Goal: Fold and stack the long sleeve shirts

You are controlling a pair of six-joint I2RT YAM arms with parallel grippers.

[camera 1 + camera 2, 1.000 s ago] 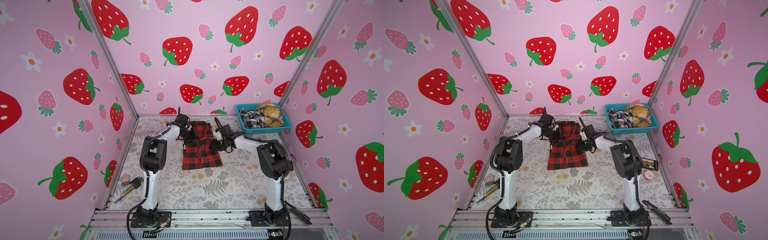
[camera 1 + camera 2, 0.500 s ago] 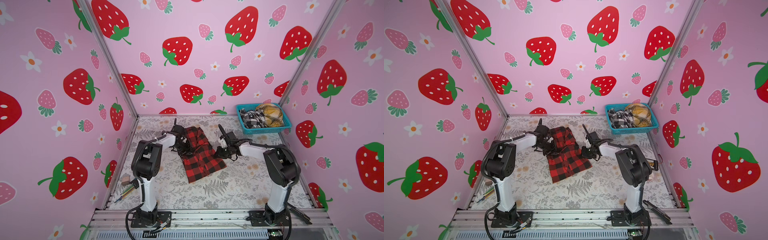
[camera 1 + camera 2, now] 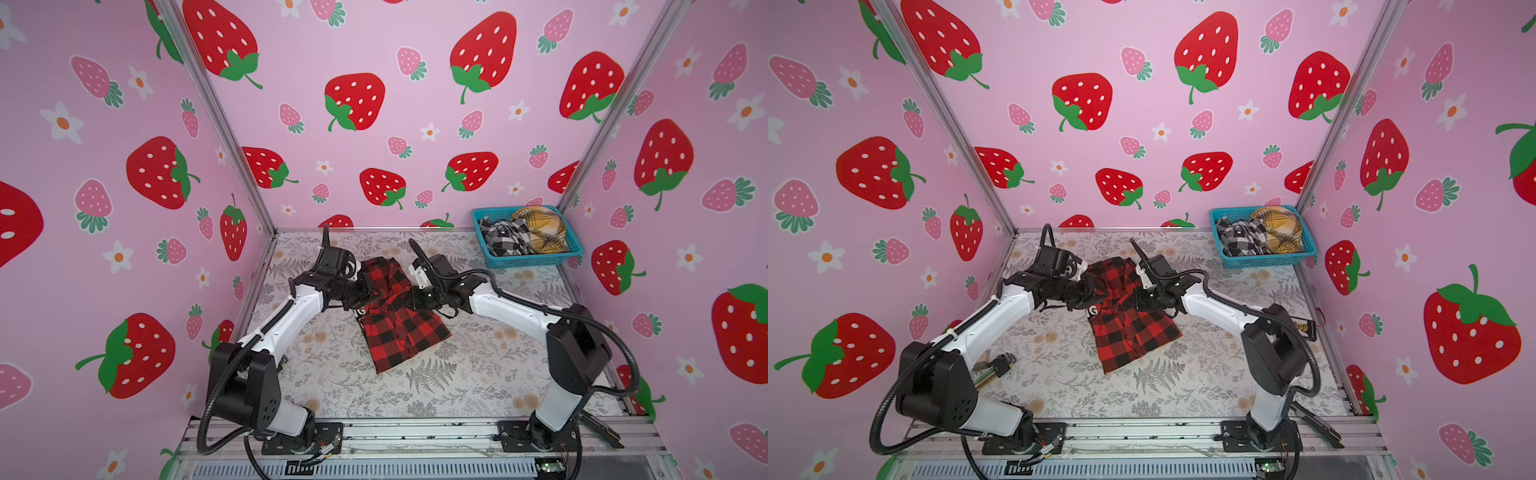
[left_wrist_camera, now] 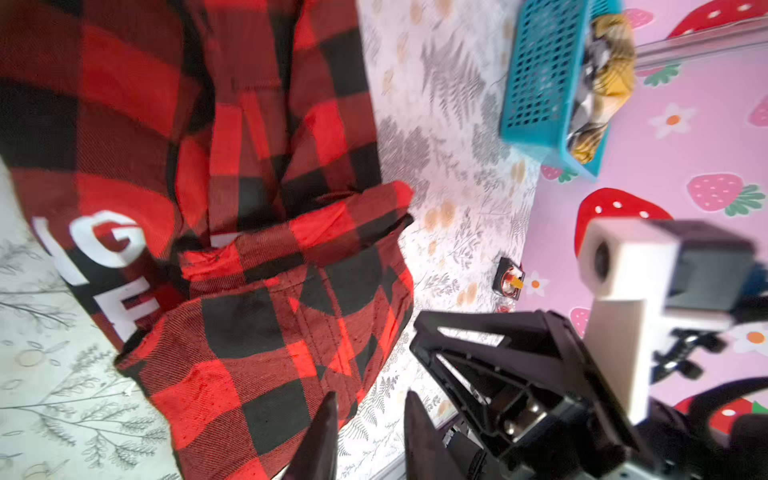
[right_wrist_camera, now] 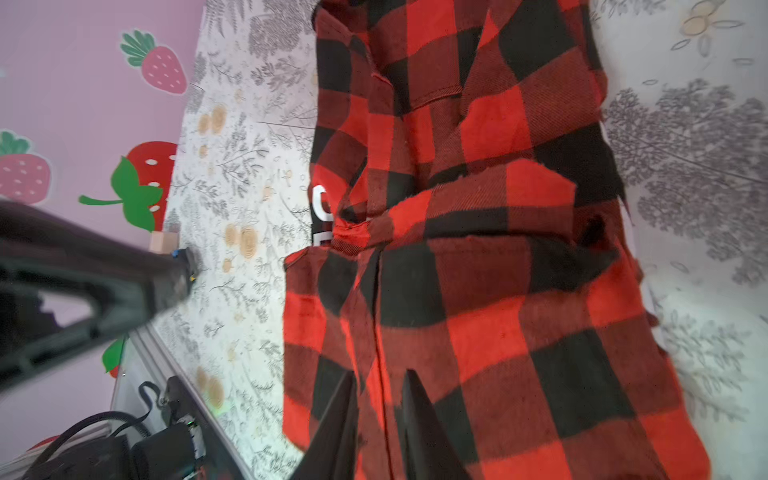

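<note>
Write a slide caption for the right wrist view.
Right gripper over the rumpled red-and-black buffalo check shirt, which lies on the fern-print table cover.

Both top views stared down from high on the near side; both wrist views sat close, sharing the red shirt [image 4: 249, 332].

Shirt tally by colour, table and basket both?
red-and-black shirt: 1, on the table
black-and-white plaid shirt: 1, in the basket
mustard-yellow plaid shirt: 1, in the basket
Total: 3
</note>
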